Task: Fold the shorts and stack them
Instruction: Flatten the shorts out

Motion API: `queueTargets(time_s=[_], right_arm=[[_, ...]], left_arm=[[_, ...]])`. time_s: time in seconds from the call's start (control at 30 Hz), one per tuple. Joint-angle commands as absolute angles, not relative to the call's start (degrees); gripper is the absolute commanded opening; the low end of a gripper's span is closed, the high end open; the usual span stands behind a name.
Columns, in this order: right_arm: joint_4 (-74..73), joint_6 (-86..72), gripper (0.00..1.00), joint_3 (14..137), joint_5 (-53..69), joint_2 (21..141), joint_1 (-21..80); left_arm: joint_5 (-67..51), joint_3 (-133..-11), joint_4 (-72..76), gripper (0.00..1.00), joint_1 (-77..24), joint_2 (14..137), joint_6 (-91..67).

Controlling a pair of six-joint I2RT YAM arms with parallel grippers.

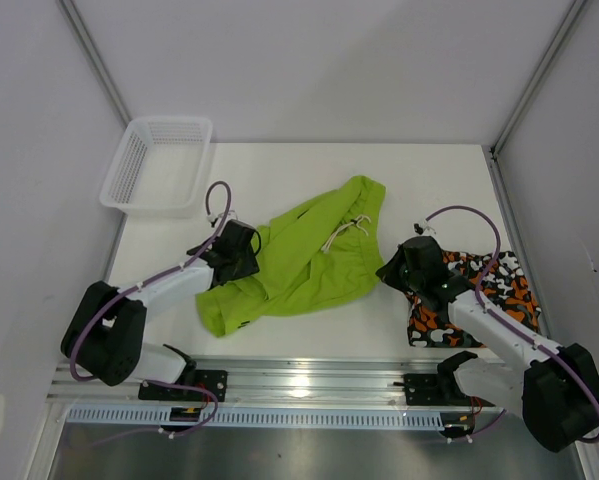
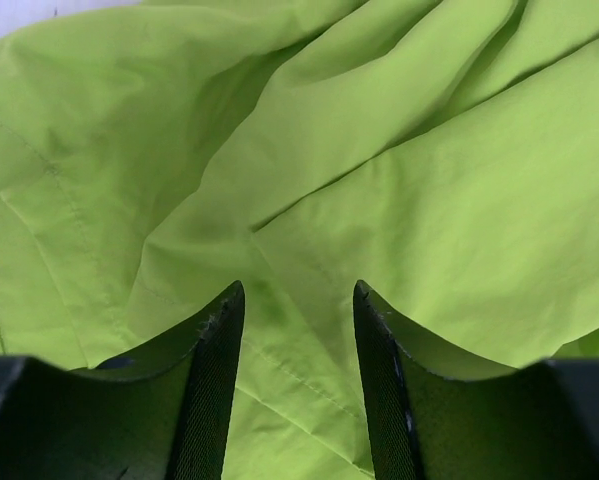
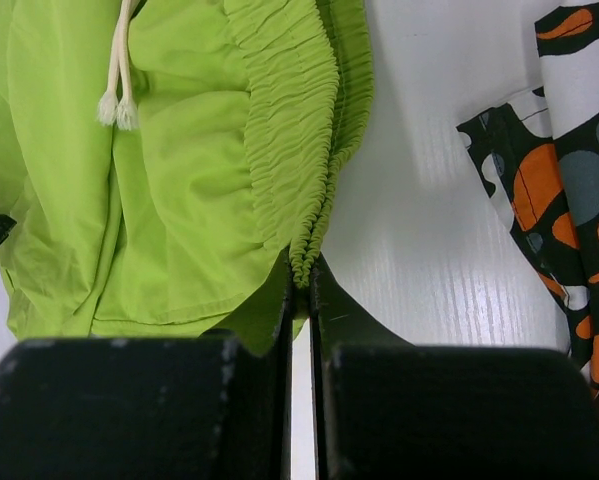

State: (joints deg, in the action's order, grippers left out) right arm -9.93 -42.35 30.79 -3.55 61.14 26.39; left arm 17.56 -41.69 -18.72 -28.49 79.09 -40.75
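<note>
The lime green shorts (image 1: 309,260) are laid slanting across the middle of the worktop (image 1: 309,170), from near-left to far-right. Their waistband (image 3: 299,150) edge is pinched in the closed right end effector (image 3: 301,285). The left end effector (image 2: 299,305) is open, right over the near-left cloth.

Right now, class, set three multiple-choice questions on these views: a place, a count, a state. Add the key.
1. The white basket sits: A) at the table's far left corner B) between the arms C) under an arm
2. Shorts on the table: A) one B) three C) two
3. The left gripper is: A) shut on the basket B) open above green cloth C) out of view
Key: 1A, the top view shows it there; 2C, lime green shorts and camouflage shorts; 3B, jaws stand apart over cloth.
</note>
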Motion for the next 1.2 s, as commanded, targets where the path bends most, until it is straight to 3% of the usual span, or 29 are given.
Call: queueTargets(time_s=[0.0,0.4,0.5,0.6,0.63,0.83,1.17], right_arm=[[-8.52,-41.75,0.0,30.32,-3.08,59.59,26.1],[-9.76,-41.75,0.0,30.06,-3.6,57.57,25.75],[-9.76,-41.66,0.0,30.06,-3.6,57.57,25.75],[-9.76,-42.01,0.0,29.1,-2.82,57.22,25.75],[-9.93,-42.19,0.0,28.83,-2.64,57.04,25.75],[-13.79,-44.03,0.0,26.37,-2.02,51.78,25.75],[-23.55,-46.32,0.0,22.94,-1.5,42.28,25.93]], left_arm=[[15.21,-41.48,-15.12,0.5,-27.6,79.1,-41.31],[12.3,-40.78,-11.25,0.44,-27.07,84.2,-42.8],[13.36,-40.52,-10.9,0.29,-26.28,84.02,-42.98],[15.29,-40.25,-10.2,0.02,-25.49,83.41,-43.24],[16.95,-40.51,-10.28,0.0,-25.4,83.32,-43.07],[21.0,-44.82,-12.3,0.0,-24.43,83.58,-41.4],[31.19,-62.74,-7.48,0.0,-21.81,89.55,-30.6]])
